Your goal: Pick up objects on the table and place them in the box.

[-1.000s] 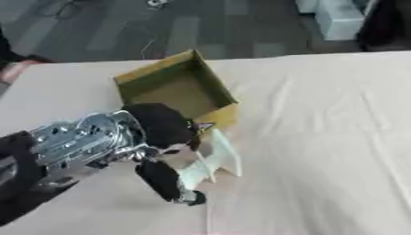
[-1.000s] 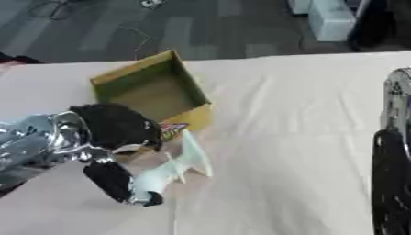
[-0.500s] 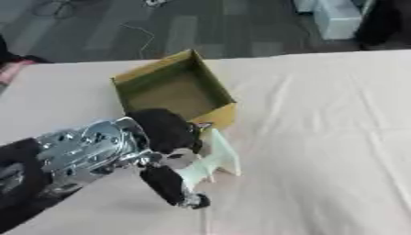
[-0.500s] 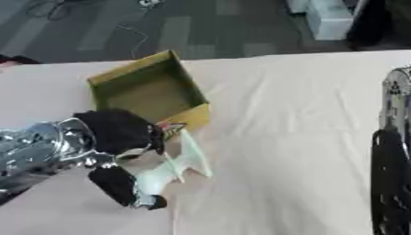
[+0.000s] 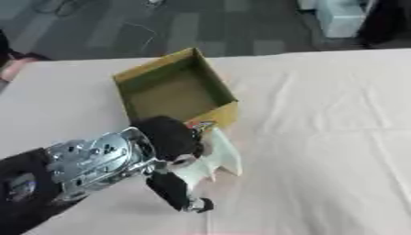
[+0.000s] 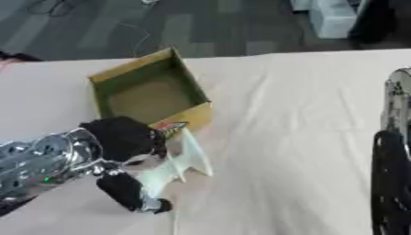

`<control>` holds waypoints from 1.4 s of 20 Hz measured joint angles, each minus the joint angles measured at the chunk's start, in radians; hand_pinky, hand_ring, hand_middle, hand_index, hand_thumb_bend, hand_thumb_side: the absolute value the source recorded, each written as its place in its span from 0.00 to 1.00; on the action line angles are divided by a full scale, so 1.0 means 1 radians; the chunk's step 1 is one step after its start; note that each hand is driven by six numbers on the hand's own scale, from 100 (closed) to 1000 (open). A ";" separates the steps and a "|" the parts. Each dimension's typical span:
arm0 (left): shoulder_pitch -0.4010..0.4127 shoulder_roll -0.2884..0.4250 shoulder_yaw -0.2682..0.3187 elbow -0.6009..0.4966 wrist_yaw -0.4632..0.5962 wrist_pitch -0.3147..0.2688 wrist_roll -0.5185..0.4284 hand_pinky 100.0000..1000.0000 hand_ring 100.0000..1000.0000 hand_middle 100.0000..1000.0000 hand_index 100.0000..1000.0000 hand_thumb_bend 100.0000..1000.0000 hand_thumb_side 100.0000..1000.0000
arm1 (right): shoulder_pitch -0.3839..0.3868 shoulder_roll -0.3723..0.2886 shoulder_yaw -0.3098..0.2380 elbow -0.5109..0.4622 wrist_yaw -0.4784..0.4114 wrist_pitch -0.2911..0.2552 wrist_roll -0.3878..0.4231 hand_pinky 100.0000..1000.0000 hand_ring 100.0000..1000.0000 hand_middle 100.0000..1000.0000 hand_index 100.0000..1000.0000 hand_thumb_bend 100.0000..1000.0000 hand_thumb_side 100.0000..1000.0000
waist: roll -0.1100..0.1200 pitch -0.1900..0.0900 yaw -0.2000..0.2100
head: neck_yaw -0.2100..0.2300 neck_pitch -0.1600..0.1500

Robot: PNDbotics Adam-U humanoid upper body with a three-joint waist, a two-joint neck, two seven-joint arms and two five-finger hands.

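The left hand (image 5: 173, 156) has its fingers clamped on a white winged toy (image 5: 213, 158), lifted off the counter (image 5: 321, 137) just beside the cardboard box (image 5: 173, 92), probably to drop it in. The right hand (image 6: 391, 183) shows at the right edge; I cannot tell how its fingers stand.

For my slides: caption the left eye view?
Left hand grips a white object beside the open cardboard box on the table.

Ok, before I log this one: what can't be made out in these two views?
- What the white object is: blurred in both views, partly covered by the left hand.
- Left hand's contact side: hidden by its own black back.
- Right hand: only a dark and silver strip of arm shows, cut off by the right eye view's right edge.
- Box floor: too blurred to rule out small contents.
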 measured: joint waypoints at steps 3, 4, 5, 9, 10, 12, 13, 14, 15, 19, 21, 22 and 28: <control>0.000 -0.001 0.007 0.023 -0.009 0.021 0.003 0.52 0.76 0.83 0.85 0.43 0.96 | 0.000 0.000 0.000 0.000 0.001 0.000 0.000 0.65 0.53 0.54 0.68 0.00 0.90 | 0.000 0.000 0.000 | 0.000 0.000; 0.000 -0.004 0.010 0.037 -0.010 0.028 0.004 0.52 0.76 0.83 0.85 0.43 0.97 | 0.000 0.000 0.000 0.000 0.001 0.000 0.000 0.65 0.53 0.54 0.68 0.00 0.90 | 0.000 0.000 0.000 | 0.000 0.000; -0.001 -0.009 0.012 0.052 -0.010 0.033 0.009 0.51 0.75 0.82 0.85 0.43 0.97 | 0.000 0.000 0.000 0.000 0.001 0.000 0.000 0.65 0.53 0.54 0.68 0.00 0.90 | -0.001 0.000 0.000 | 0.001 0.000; -0.002 -0.035 0.017 0.123 0.014 0.054 0.030 0.49 0.74 0.82 0.86 0.42 0.99 | 0.000 0.000 0.000 0.000 0.001 0.000 0.000 0.65 0.53 0.54 0.68 0.00 0.90 | -0.002 0.000 0.000 | 0.022 0.000; -0.002 -0.041 0.017 0.141 0.026 0.060 0.036 0.48 0.74 0.82 0.86 0.41 1.00 | 0.000 0.000 0.000 0.000 0.001 0.000 0.000 0.65 0.53 0.54 0.68 0.00 0.90 | -0.002 0.000 0.000 | 0.027 0.000; -0.002 -0.052 0.017 0.171 0.048 0.071 0.047 0.48 0.74 0.82 0.86 0.42 0.99 | 0.000 0.000 0.000 0.000 0.001 0.000 0.000 0.65 0.53 0.54 0.68 0.00 0.90 | -0.002 0.000 0.000 | 0.027 0.000; -0.002 -0.058 0.017 0.184 0.057 0.076 0.052 0.48 0.74 0.82 0.86 0.42 0.99 | 0.000 0.000 0.000 0.000 0.001 0.000 0.000 0.65 0.53 0.54 0.68 0.00 0.91 | -0.002 0.000 0.000 | 0.027 0.000; -0.002 -0.062 0.017 0.194 0.063 0.079 0.056 0.48 0.74 0.82 0.86 0.42 0.99 | 0.000 0.000 0.000 0.000 0.001 0.000 -0.001 0.65 0.53 0.54 0.68 0.00 0.91 | -0.003 0.000 0.000 | 0.027 0.000; -0.004 -0.067 0.017 0.203 0.068 0.082 0.058 0.48 0.74 0.82 0.86 0.42 0.99 | 0.000 0.000 0.000 0.000 0.002 0.000 -0.001 0.65 0.53 0.54 0.68 0.00 0.91 | -0.003 0.000 0.000 | 0.027 0.000; -0.011 -0.077 0.014 0.213 0.079 0.086 0.062 0.48 0.73 0.81 0.86 0.40 0.99 | 0.000 0.000 0.001 0.000 0.005 0.001 -0.003 0.65 0.53 0.54 0.68 0.00 0.91 | -0.003 0.000 -0.001 | 0.026 0.000; -0.016 -0.078 0.011 0.214 0.087 0.086 0.062 0.49 0.74 0.82 0.87 0.41 0.99 | -0.001 0.001 0.001 0.000 0.005 0.001 -0.003 0.65 0.53 0.54 0.68 0.00 0.91 | -0.003 0.000 -0.002 | 0.026 0.000; -0.019 -0.081 0.011 0.214 0.090 0.085 0.061 0.49 0.74 0.82 0.87 0.41 0.99 | -0.003 0.001 0.002 0.000 0.006 0.002 -0.003 0.65 0.53 0.54 0.68 0.00 0.91 | -0.003 0.000 -0.004 | 0.026 0.000; -0.021 -0.102 -0.003 0.237 0.093 0.072 0.048 0.51 0.76 0.83 0.88 0.45 0.99 | -0.008 0.009 0.006 0.000 0.007 0.000 -0.009 0.65 0.53 0.54 0.68 0.00 0.91 | -0.002 0.001 -0.008 | 0.026 0.000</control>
